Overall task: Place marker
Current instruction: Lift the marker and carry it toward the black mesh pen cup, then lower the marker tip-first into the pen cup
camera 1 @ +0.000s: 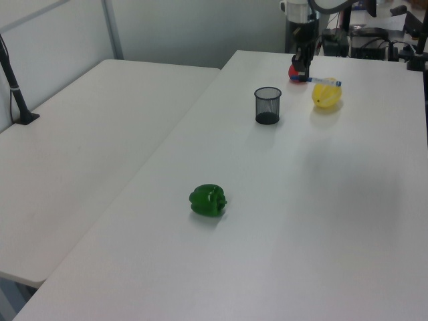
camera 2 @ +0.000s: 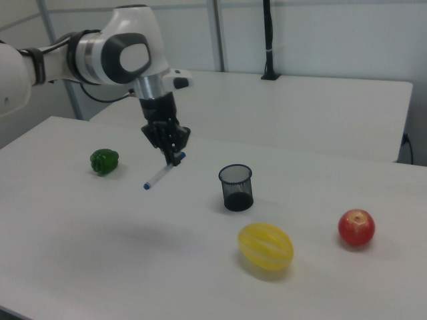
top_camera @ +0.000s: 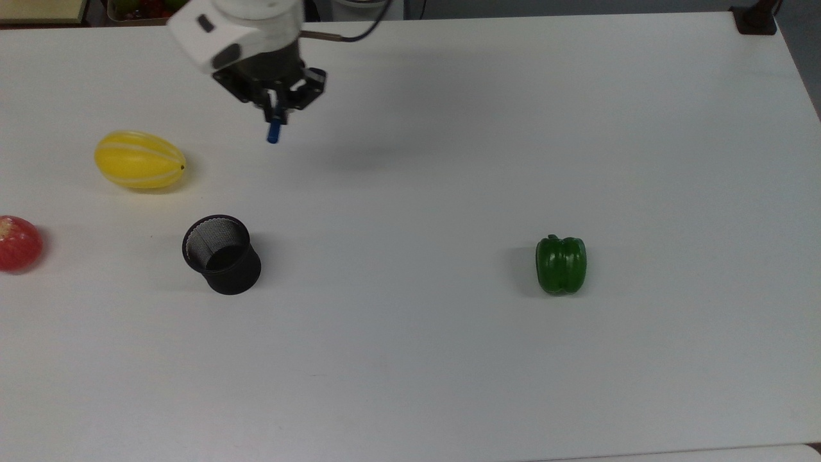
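One marker point(camera 2: 161, 175) hangs in the air, pinched by the pincer point(top_camera: 277, 110) near its blue-capped end. In the right view the white barrel slants down and toward the right view's left, its small blue tail lowest. In the top view the blue cap pokes out from between the fingers toward the near edge. A grip so close to one end leaves most of the barrel free, which would suit lowering it into something narrow.

Well clear of the white counter point(top_camera: 449, 359), the pincer sits toward the far edge in the top view. The black mesh cup point(top_camera: 221, 254) stands upright and open-mouthed nearer the camera and slightly to the top view's left of it. That cup is the only container on the counter, so I judge it the likely place for the marker. The height kept above the counter would let the marker pass over the cup's rim.

A yellow striped melon point(top_camera: 140, 160) lies to the top view's left of the pincer. Farther left, a red apple point(top_camera: 18, 243) rests at the picture's edge. A green bell pepper point(top_camera: 561, 264) sits well apart on the top view's right, out of the way.

To finish, the marker probably needs to tilt closer to upright and line up over the cup's mouth before release. Slanted as it is, its tail could catch the rim or tip the light cup.
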